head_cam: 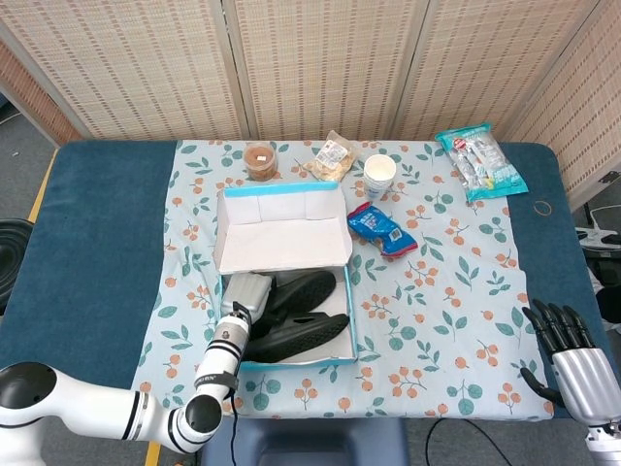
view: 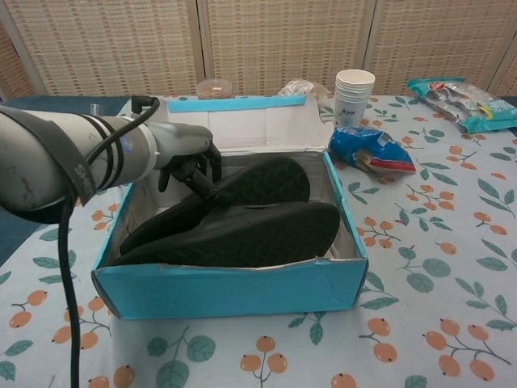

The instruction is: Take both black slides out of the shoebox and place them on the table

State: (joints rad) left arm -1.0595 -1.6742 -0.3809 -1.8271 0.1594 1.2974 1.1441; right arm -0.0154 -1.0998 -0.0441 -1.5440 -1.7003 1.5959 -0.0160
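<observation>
At the table's near right corner the right hand (head_cam: pixel 572 354) is hovering with fingers spread, holding nothing. Near the front edge the blue shoebox (view: pixel 234 287) is sitting with its lid standing open, both black slides (view: pixel 242 230) lying inside it. The left hand (view: pixel 184 152) is reaching into the box's left side, its fingers (view: pixel 202 174) curling onto the farther slide (view: pixel 262 178). At the far edge a paper cup (view: pixel 354 95) is standing.
</observation>
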